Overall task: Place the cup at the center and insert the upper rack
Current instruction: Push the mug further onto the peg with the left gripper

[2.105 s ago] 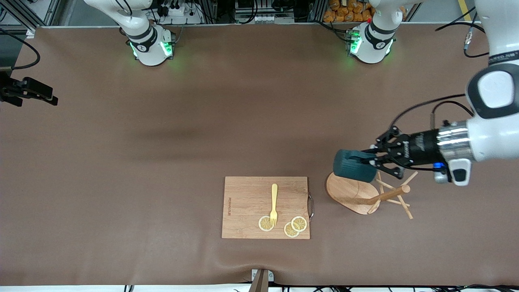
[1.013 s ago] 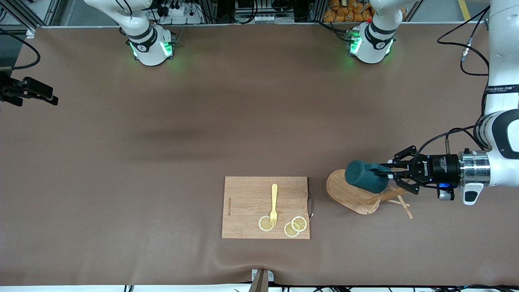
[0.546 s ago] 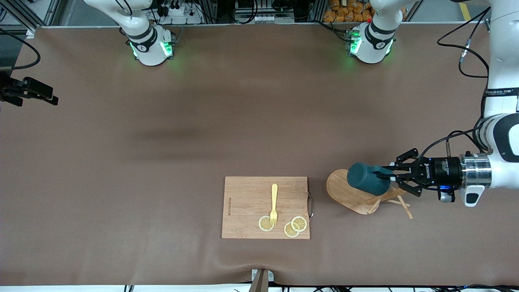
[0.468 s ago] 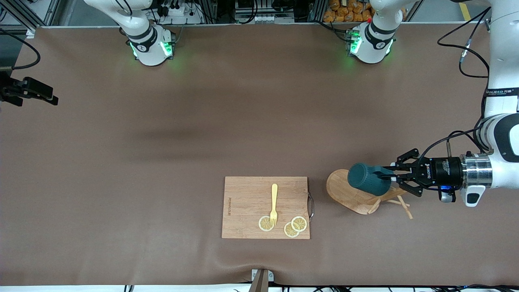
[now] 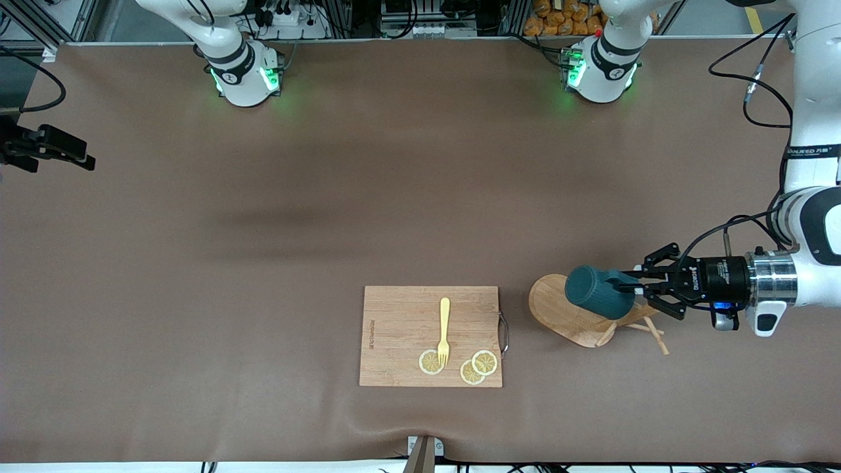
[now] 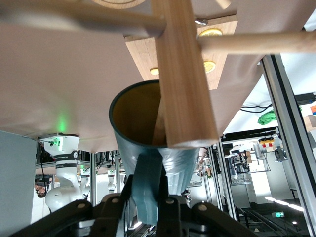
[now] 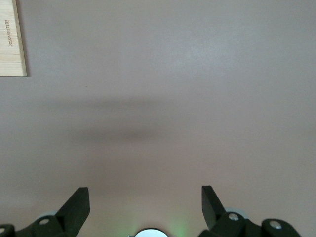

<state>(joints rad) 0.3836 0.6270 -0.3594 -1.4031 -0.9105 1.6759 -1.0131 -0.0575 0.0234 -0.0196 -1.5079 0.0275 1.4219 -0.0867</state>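
Clamped on the loop handle of the dark teal cup (image 5: 599, 292), the left gripper (image 5: 640, 287) holds the mug on its side over the upright wooden mug tree (image 5: 591, 317), the cup's closed bottom facing nine o'clock in the front view and its mouth facing the gripper at three o'clock. In the left wrist view the left gripper (image 6: 155, 207) pinches the handle between its fingers, while the cup (image 6: 148, 148) shows its yellowish-tan inside; the tip of the mug tree (image 6: 182, 74) post crosses the rim and covers part of the mouth, so how far a peg reaches inside cannot be made out. From the front, the cup covers part of the oval base and the post, and only a few thin pegs stick out at about four o'clock of it. Toward nine o'clock of the mug tree lies a wooden cutting board (image 5: 401, 315) carrying a yellow fork (image 5: 444, 330) and three lemon slices (image 5: 473, 369). Waiting at the right arm's end of the table, the right gripper (image 7: 145, 205) has its jaws wide apart over bare brown table (image 7: 173, 113), with only a corner of the cutting board (image 7: 12, 44) in its wrist view.
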